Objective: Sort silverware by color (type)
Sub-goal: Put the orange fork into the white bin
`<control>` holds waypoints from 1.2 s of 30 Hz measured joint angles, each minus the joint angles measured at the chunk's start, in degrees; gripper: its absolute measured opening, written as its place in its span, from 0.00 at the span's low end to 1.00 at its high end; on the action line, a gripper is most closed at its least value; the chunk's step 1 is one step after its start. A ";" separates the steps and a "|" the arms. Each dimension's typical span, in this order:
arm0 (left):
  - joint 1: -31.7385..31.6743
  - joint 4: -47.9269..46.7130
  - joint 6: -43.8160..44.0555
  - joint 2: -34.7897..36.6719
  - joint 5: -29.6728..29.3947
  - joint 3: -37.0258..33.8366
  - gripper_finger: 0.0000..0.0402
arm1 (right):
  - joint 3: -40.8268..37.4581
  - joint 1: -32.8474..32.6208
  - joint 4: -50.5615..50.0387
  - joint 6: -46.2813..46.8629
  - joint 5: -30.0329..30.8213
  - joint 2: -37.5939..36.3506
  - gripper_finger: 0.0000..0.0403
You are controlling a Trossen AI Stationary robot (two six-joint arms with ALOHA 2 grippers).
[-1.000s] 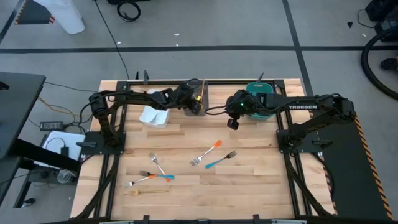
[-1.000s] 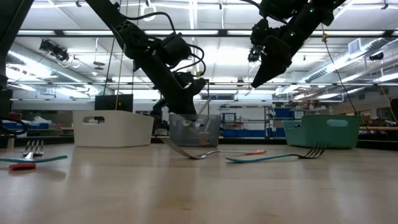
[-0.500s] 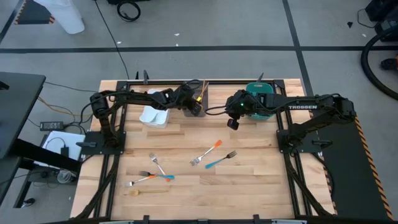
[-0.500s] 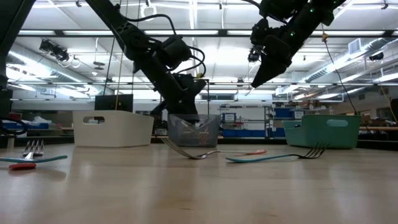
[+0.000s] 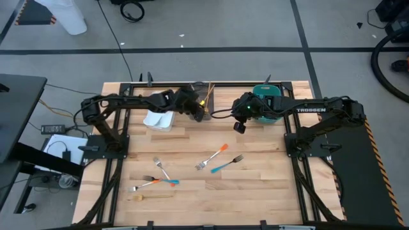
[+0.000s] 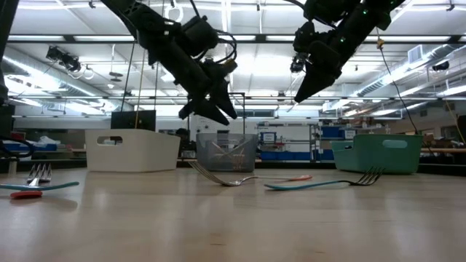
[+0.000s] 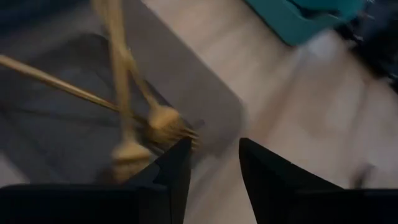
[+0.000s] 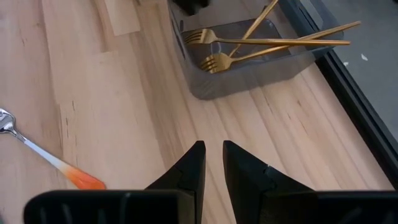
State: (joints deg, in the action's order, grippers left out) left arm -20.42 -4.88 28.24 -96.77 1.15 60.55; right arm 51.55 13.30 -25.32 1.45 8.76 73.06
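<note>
Several gold forks [image 8: 261, 42] lie in the clear grey bin [image 6: 227, 151] at the table's far side, their handles leaning on its rim. My left gripper [image 6: 211, 115] hangs open and empty just above that bin; in the left wrist view the gold fork heads [image 7: 155, 121] lie left of the gap between its fingers. My right gripper [image 5: 239, 128] is slightly open and empty, high over the table between the grey bin and the teal bin [image 5: 265, 102]. An orange-handled fork [image 5: 213, 156] and a blue-handled fork [image 5: 228, 164] lie mid-table. Several more forks [image 5: 156, 181], one of them gold [image 5: 150, 197], lie near the front left.
A white bin [image 5: 158, 119] stands left of the grey bin. The teal bin stands at the far right, under my right arm. Bare wood shows between the bins and the loose forks. Black frame rails run along the table's left and right sides.
My left gripper has risen out of the grey bin and now hangs above its rim. The gold forks stay in the bin. My right arm has kept still.
</note>
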 joint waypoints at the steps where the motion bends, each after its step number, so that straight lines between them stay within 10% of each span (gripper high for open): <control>1: 0.76 -0.73 0.35 0.22 0.63 0.00 0.35 | 0.00 0.02 0.00 -0.08 -0.10 0.00 0.17; 26: 21.56 -14.61 11.60 -7.86 -0.11 12.04 0.35 | 0.00 0.06 0.92 -4.20 -3.88 0.00 0.17; 36: 25.87 -17.35 11.62 -16.51 0.12 18.89 0.35 | 0.00 0.06 1.58 -4.25 4.37 -1.24 0.17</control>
State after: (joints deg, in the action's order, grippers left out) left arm 5.45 -22.23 39.87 -113.29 1.27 79.45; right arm 51.55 13.37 -23.74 -2.80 13.13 71.82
